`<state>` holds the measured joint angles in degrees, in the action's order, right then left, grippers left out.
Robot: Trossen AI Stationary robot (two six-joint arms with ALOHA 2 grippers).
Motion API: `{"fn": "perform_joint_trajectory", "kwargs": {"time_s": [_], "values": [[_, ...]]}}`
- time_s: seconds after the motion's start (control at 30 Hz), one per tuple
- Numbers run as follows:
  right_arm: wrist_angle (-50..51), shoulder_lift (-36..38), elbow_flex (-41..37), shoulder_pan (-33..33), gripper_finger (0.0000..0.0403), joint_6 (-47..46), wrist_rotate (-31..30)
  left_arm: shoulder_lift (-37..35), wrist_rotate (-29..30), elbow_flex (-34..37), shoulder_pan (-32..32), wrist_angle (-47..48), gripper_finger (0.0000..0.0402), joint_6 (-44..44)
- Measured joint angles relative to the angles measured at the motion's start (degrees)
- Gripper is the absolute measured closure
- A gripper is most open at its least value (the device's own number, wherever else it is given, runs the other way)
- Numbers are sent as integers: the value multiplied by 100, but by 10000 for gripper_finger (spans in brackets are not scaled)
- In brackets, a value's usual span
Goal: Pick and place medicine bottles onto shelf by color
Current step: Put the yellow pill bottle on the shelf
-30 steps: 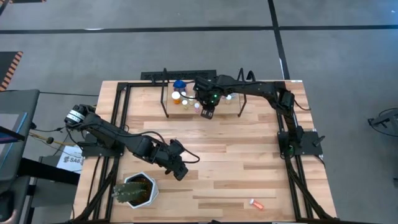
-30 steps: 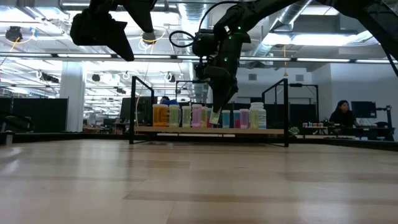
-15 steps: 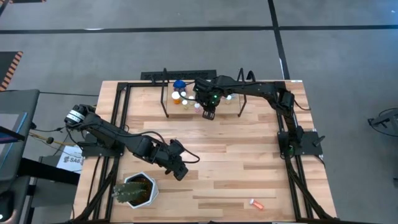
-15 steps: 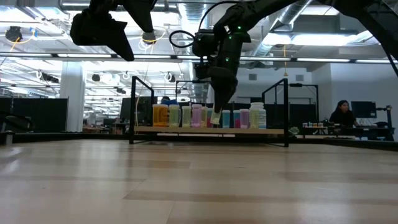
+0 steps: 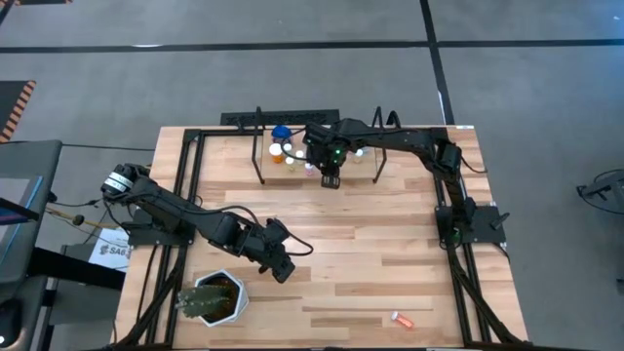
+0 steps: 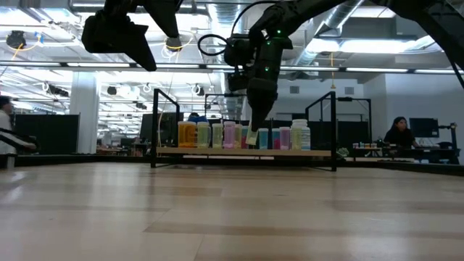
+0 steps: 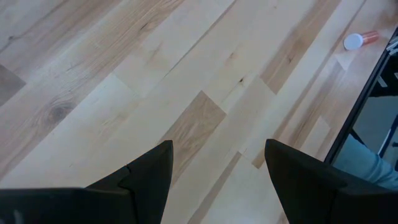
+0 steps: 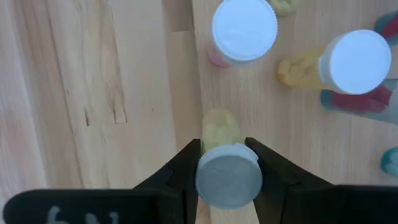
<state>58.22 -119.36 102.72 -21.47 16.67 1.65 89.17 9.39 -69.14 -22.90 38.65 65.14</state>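
Observation:
My right gripper [image 5: 330, 178] is over the front edge of the shelf [image 6: 217, 151], shut on a small yellow bottle with a white cap [image 8: 219, 127]. The same bottle shows in the low view [image 6: 252, 136]. Several bottles [image 6: 217, 135] stand upright on the shelf plank: orange, yellow and pink ones, and one with a blue lid [image 5: 282, 132]. An orange bottle [image 5: 402, 319] lies on its side near the table's front edge. My left gripper [image 5: 281, 268] is open and empty above the table, beside the plant. My right gripper pinches the yellow bottle at its white cap [image 8: 227, 180] between its two fingers [image 8: 186, 168]. The fingers come from above and point down. The bottle hangs nearly upright below them, its lower end just over the shelf plank; I cannot tell whether it touches.
A green spiky plant in a white pot [image 5: 210, 297] stands at the front left. The shelf's black rod uprights [image 6: 333, 130] rise at both ends. A pink bottle [image 8: 244, 31] and a yellow one [image 8: 348, 62] stand close to the held bottle. People [image 6: 397, 134] are in the room behind.
My right gripper has stayed in nearly the same place, over the shelf, with the yellow bottle still upright in its fingers.

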Motion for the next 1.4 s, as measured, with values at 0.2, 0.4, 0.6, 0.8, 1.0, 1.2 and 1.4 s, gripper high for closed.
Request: {"fn": "perform_joint_trajectory", "kwargs": {"time_s": [0.2, 0.4, 0.6, 0.8, 1.0, 1.2, 1.4], "values": [[-53, 1, 0, -2, 271, 48, 0, 0, 0, 0, 1, -2, 162, 2], [-53, 1, 0, -2, 265, 48, 0, 0, 0, 0, -1, -2, 162, 2], [-55, 1, 0, -4, 259, 83, 0, 0, 0, 0, -1, -3, 162, 2], [-57, 1, 0, -4, 268, 201, 0, 0, 0, 0, -1, -16, 162, 2], [-2, 1, 0, -9, 267, 569, 0, -2, 2, 0, -1, -84, 162, 2], [-18, 1, -9, -63, 268, 361, 0, -2, 2, 0, -1, -87, 162, 2], [-98, -84, -186, -151, 269, 178, -3, -2, 4, 0, -1, -109, 162, 2]]}}
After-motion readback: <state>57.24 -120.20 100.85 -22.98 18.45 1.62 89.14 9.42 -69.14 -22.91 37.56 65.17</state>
